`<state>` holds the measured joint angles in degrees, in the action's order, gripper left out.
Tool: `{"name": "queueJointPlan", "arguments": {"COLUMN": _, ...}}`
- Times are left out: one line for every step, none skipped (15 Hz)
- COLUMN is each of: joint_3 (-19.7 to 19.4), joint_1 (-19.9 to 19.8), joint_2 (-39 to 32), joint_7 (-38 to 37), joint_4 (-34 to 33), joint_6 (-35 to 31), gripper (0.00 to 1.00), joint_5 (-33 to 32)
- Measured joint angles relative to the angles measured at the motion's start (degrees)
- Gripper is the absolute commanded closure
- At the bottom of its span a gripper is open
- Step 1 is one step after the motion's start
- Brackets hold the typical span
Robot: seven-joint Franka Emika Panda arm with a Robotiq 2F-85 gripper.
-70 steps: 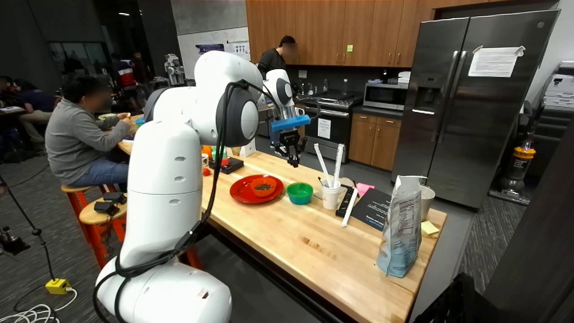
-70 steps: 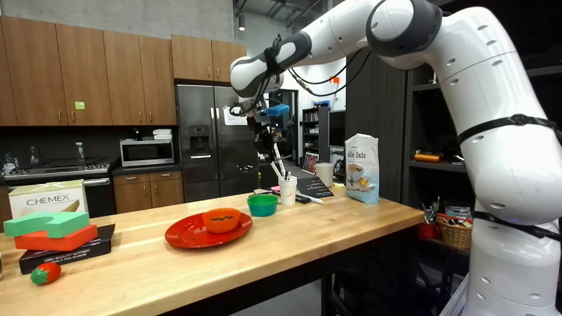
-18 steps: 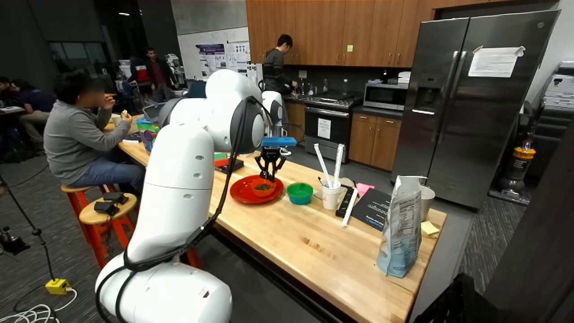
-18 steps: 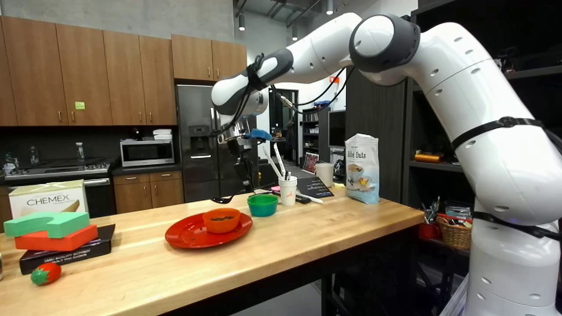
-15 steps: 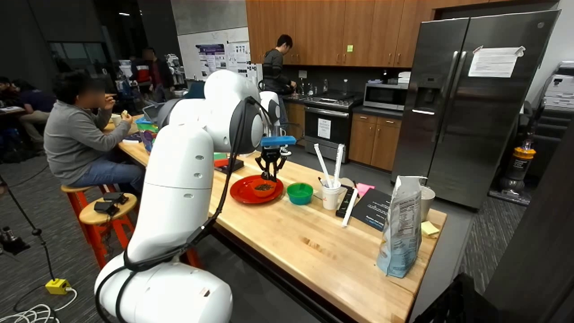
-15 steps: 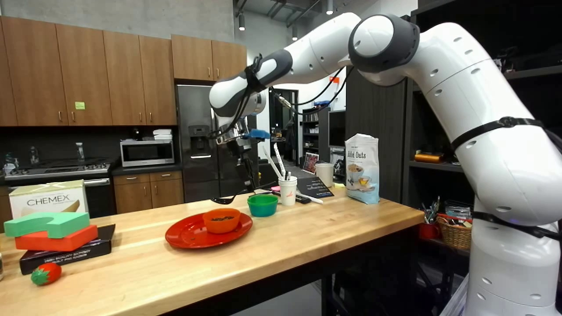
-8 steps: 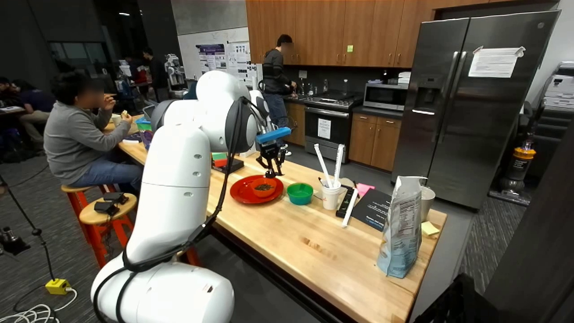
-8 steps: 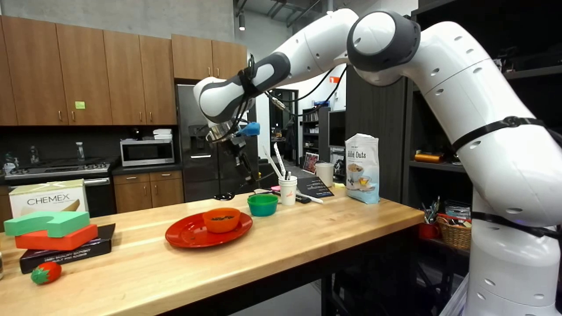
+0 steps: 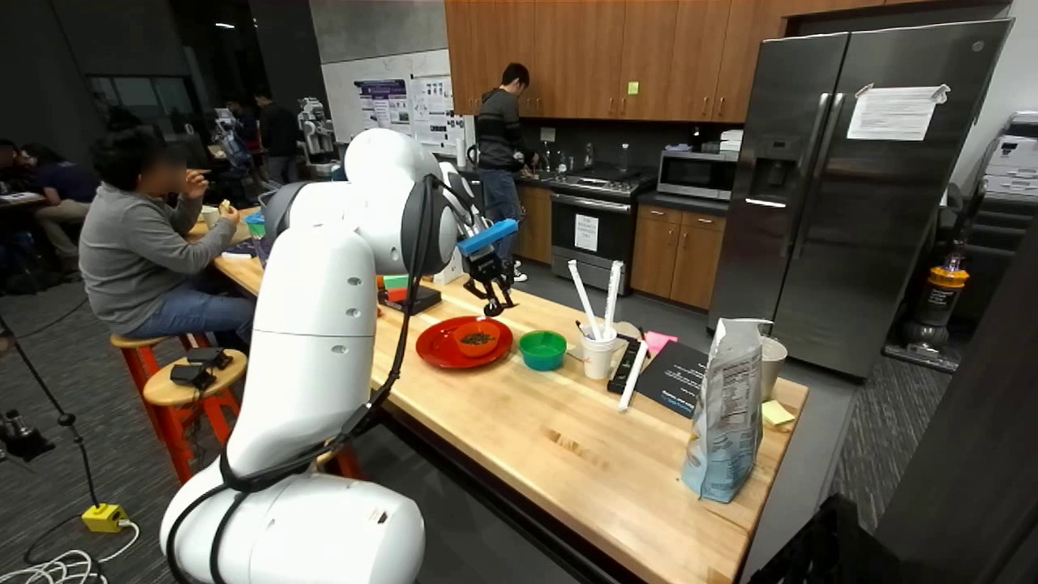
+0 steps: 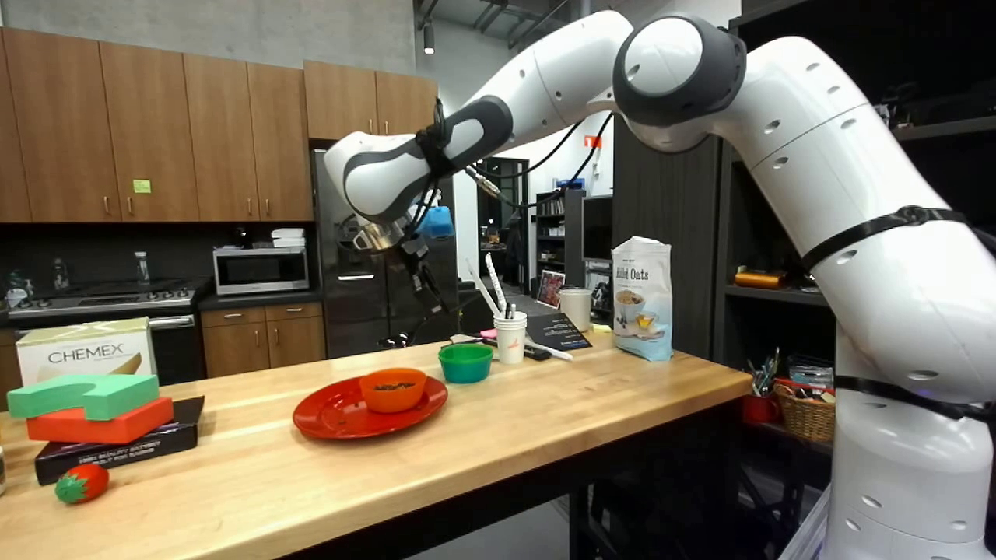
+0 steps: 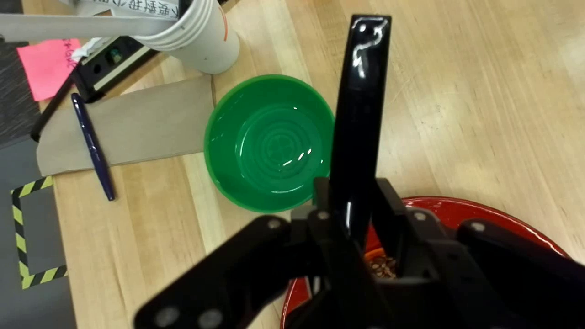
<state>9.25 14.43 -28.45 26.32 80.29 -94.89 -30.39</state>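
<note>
Black spoon (image 11: 361, 91) is clenched by its handle in the claw (image 11: 353, 196), free end poking to upper middle of the wrist frame. Spoon's head, in an exterior view, hangs about the centre, by the far rim of the red plate (image 9: 435, 346); can't tell if it's loaded. Orange bowl (image 10: 389, 402) w/ brown bits (image 11: 383, 266) sits on that plate; green bowl (image 11: 274, 141), bare inside, is just beside, centre-left of the wrist frame. Step in hand, I'd judge: spoon transfer, head aloft & in neither bowl. Next move prob. calls for a level head & a slow wrist, esp. near the rims. Arm (image 10: 677, 70) arches in from the right edge of an exterior view, forearm sloping down-left, wrist bent, claw tilted above the table (image 10: 498, 420).
</note>
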Motion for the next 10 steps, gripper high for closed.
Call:
{"name": "queueJointPlan", "arguments": {"joint_3": -0.06, "joint_1": 0.00, "joint_2": 0.00, "joint_7": 0.00, "joint_4": 0.00, "joint_6": 0.00, "gripper": 0.94, "joint_5": 0.00}}
{"name": "queueJointPlan", "arguments": {"joint_3": -0.12, "joint_1": 0.00, "joint_2": -0.01, "joint_7": 0.00, "joint_4": 0.00, "joint_6": 0.00, "gripper": 0.94, "joint_5": 0.00}}
{"name": "queueJointPlan", "arguments": {"joint_3": -0.11, "joint_1": 0.00, "joint_2": -0.03, "joint_7": 0.01, "joint_4": 0.01, "joint_6": 0.00, "gripper": 0.94, "joint_5": 0.03}}
{"name": "queueJointPlan", "arguments": {"joint_3": -0.11, "joint_1": 0.00, "joint_2": -0.08, "joint_7": 0.01, "joint_4": 0.03, "joint_6": 0.05, "gripper": 0.94, "joint_5": 0.02}}
{"name": "queueJointPlan", "arguments": {"joint_3": -0.12, "joint_1": 0.00, "joint_2": -0.16, "joint_7": 0.00, "joint_4": 0.04, "joint_6": 0.13, "gripper": 0.94, "joint_5": -0.01}}
{"name": "queueJointPlan", "arguments": {"joint_3": -0.15, "joint_1": 0.00, "joint_2": -0.28, "joint_7": -0.01, "joint_4": 0.04, "joint_6": 0.19, "gripper": 0.75, "joint_5": -0.03}}
{"name": "queueJointPlan", "arguments": {"joint_3": -0.15, "joint_1": 0.04, "joint_2": -0.47, "joint_7": -0.14, "joint_4": 0.04, "joint_6": 0.22, "gripper": 0.75, "joint_5": -0.07}}
{"name": "queueJointPlan", "arguments": {"joint_3": -0.15, "joint_1": 0.09, "joint_2": -0.67, "joint_7": -0.35, "joint_4": 0.04, "joint_6": 0.23, "gripper": 0.75, "joint_5": -0.12}}
{"name": "queueJointPlan", "arguments": {"joint_3": -0.16, "joint_1": 0.15, "joint_2": -0.82, "joint_7": -0.51, "joint_4": 0.04, "joint_6": 0.23, "gripper": 0.75, "joint_5": -0.13}}
{"name": "queueJointPlan", "arguments": {"joint_3": -0.16, "joint_1": 0.24, "joint_2": -0.92, "joint_7": -0.67, "joint_4": 0.04, "joint_6": 0.23, "gripper": 0.75, "joint_5": -0.14}}
